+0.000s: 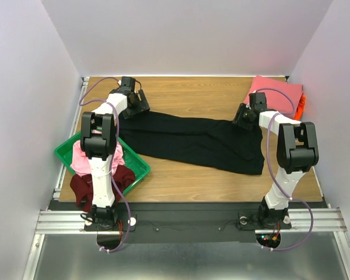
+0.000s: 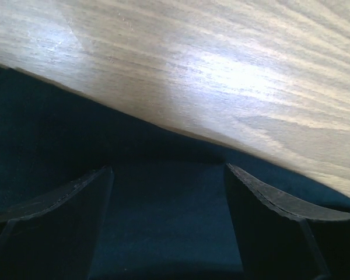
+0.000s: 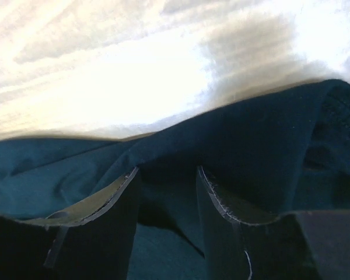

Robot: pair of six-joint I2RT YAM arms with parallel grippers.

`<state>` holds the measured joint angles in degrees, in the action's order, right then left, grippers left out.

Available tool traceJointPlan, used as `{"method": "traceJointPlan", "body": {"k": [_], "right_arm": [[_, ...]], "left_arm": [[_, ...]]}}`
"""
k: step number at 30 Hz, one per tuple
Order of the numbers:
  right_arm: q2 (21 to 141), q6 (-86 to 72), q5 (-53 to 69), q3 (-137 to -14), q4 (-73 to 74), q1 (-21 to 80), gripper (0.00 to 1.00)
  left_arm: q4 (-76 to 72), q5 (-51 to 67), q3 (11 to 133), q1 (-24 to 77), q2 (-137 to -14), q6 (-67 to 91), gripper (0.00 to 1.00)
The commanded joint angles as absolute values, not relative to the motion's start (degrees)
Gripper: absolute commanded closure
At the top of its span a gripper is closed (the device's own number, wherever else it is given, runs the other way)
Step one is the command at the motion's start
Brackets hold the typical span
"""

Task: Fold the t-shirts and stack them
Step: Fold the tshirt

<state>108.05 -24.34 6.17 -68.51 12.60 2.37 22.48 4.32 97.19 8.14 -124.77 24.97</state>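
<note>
Your right gripper (image 3: 166, 192) has its fingers (image 3: 99, 227) part-way apart, astride a raised ridge of the black t-shirt (image 3: 251, 151). Cloth sits in the gap, but neither pad visibly presses it, so count nothing as held. Your left gripper (image 2: 169, 221) stands wide, its fingers (image 2: 268, 204) low over the shirt's far edge where it meets the bare table (image 2: 221, 70), holding nothing.

The ridge on the right is bunched. If you close there, you may take two layers or only a wrinkle, and the fold will likely come out crooked or slip free on the lift. On the left the cloth lies flat. If you close without pressing down, the pads will probably skate over it; if you press too hard, they scrape the wood.

The shirt stretches across the middle of the table between both arms. If one side catches and the other does not, a lift will likely drag it askew rather than raise the edge evenly.

Mind the neighbours too. The coral-pink t-shirt (image 1: 277, 90) lies folded at the far right corner just behind your right wrist, and a backward pull could disturb it. The black shirt's left end lies beside the green tray (image 1: 137, 166), and its rim could snag that end.
</note>
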Motion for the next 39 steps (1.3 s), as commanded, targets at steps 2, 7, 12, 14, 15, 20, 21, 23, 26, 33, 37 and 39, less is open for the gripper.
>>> {"method": "traceJointPlan", "body": {"k": [2, 7, 12, 14, 15, 20, 21, 23, 26, 33, 37, 39], "right_arm": [[109.25, -28.11, 1.07, -67.86, 10.11, 1.23, 0.52], [106.35, -32.43, -2.81, -62.94, 10.63, -2.01, 0.52], [102.57, -34.63, -5.53, -58.37, 13.00, -3.86, 0.52], [102.04, -35.15, -6.85, -58.01, 13.96, -4.04, 0.52], [101.78, -35.42, -7.81, -57.49, 14.41, -4.13, 0.52], [100.28, -35.33, -8.18, -57.30, 15.03, -4.75, 0.52], [100.20, -34.20, -7.30, -57.74, 14.94, -4.75, 0.51], [99.76, -32.00, -6.06, -59.76, 14.94, -4.75, 0.51], [98.01, -27.97, -3.00, -62.92, 14.94, -4.66, 0.51], [94.40, -22.77, 7.89, -68.20, 14.94, -4.22, 0.45], [95.01, -22.76, 11.25, -69.17, 14.94, -2.64, 0.45], [95.62, -23.20, 11.43, -68.91, 14.85, -2.11, 0.46]], "left_arm": [[21.97, 3.44, 99.74, 8.69, -127.44, 24.80, 0.11], [24.17, 1.32, 104.67, 9.93, -131.12, 23.20, 0.11], [23.91, 2.90, 107.40, 10.72, -134.38, 24.26, 0.11], [23.82, 3.16, 109.15, 11.33, -135.43, 24.17, 0.11], [23.73, 3.51, 111.60, 11.95, -136.66, 24.00, 0.11], [25.58, 5.36, 122.24, 13.36, -140.97, 23.47, 0.11], [25.40, 5.54, 123.47, 13.53, -141.41, 23.38, 0.12], [24.96, 6.15, 126.55, 13.62, -142.82, 22.59, 0.11], [25.31, 6.50, 129.37, 13.62, -143.44, 21.62, 0.11], [18.20, 5.19, 120.07, 13.54, -132.82, 20.57, 0.11], [17.76, 4.31, 117.25, 13.54, -128.94, 20.30, 0.11], [17.40, 4.31, 115.94, 13.54, -127.19, 20.22, 0.11]]}}
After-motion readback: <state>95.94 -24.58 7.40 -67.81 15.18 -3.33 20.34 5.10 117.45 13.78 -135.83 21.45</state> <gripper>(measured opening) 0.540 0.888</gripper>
